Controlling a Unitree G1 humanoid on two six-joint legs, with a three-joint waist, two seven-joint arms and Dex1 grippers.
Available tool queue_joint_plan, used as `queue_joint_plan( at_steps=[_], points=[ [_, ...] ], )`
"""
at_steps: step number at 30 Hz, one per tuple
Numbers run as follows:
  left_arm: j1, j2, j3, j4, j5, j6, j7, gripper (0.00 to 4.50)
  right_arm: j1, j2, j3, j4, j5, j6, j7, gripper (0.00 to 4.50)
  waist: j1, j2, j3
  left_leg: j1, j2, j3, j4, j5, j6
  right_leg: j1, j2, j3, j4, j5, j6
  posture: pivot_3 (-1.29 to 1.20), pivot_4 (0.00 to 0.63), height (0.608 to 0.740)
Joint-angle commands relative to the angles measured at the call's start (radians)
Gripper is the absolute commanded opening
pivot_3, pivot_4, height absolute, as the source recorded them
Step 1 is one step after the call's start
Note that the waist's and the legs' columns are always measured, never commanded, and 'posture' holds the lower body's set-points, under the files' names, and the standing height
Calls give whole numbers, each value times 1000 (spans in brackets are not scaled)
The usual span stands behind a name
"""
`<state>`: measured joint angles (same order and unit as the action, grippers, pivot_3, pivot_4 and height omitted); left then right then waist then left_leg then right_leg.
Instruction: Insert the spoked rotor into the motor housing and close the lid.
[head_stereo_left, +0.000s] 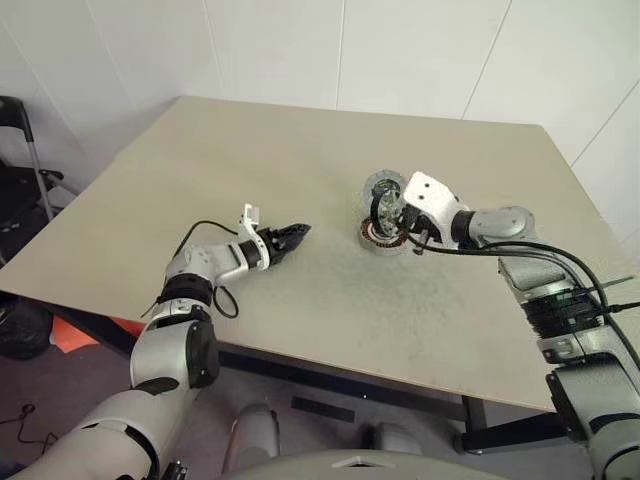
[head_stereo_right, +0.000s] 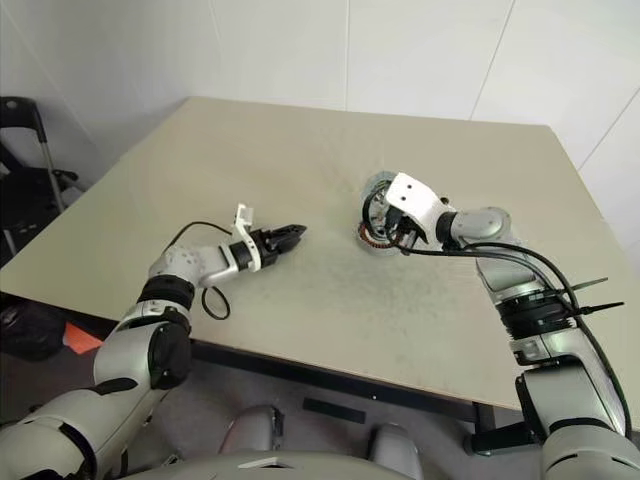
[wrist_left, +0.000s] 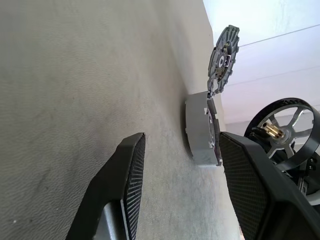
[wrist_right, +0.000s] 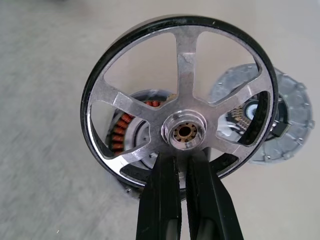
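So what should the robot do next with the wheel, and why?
Probably keep the spoked rotor over the motor housing and turn it flat. The right gripper pinches it on edge above the table, over the open cup.

From my station the two head cameras looked forward and down over the arms onto the table (head_stereo_left: 300, 170), from well above it; they sat side by side, so both took in the same scene — the whole tabletop, both arms, the wall behind — with only a slight sideways offset between them.

The left wrist camera lay low, nearly skimming the tabletop, and faced along its own fingers (wrist_left: 125, 185) toward the motor housing (wrist_left: 200, 132) and the lid (wrist_left: 223, 57), which the head views also held.

The right wrist camera sat very close behind the spoked rotor (wrist_right: 182, 95), looking through the spokes — housing and lid beyond.
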<state>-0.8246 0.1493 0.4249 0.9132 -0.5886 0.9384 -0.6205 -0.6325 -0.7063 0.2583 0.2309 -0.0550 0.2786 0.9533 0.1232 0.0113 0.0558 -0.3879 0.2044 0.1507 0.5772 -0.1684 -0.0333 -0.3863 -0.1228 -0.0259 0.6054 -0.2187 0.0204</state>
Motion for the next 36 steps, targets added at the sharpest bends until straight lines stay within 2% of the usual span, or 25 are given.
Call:
queue_joint_plan(
  at_steps=[1, 6, 16, 23, 36],
  points=[
    [8, -11, 9, -38, -21, -18, 2, 2454, -84, -39, 57, 74, -64, -93, 93, 29, 0, 0, 0, 0, 0, 0, 0, 0, 0, 0, 0, 0, 0, 0, 0, 0, 0, 740],
    [32, -21, 17, -60, -31, -15, 9, 2454, -185, -14, 116, 231, -131, -203, 146, 29, -1, 0, 0, -1, 0, 0, 1, 0, 0, -1, 0, 0, 1, 0, 0, 0, 0, 740],
    [62, -27, 23, -96, -48, -11, 29, 2454, -403, 71, 187, 598, -270, -425, 142, 29, -4, 0, 0, -8, 0, 1, 4, -1, 2, -6, 0, -1, 2, 0, -1, 0, 0, 740],
    [69, -24, 25, -103, -58, -12, 37, 2454, -434, 96, 192, 686, -313, -496, 149, 29, -5, 0, 0, -15, 1, 1, 8, 1, 6, -12, 1, -1, 4, 0, -3, 0, 0, 740],
    [71, -28, 20, -108, -63, -14, 46, 2454, -462, 98, 189, 767, -362, -534, 115, 29, -6, 0, 0, -16, 1, 1, 16, -3, 7, -12, 1, -2, 8, 1, -3, 0, 0, 740]
  ],
)
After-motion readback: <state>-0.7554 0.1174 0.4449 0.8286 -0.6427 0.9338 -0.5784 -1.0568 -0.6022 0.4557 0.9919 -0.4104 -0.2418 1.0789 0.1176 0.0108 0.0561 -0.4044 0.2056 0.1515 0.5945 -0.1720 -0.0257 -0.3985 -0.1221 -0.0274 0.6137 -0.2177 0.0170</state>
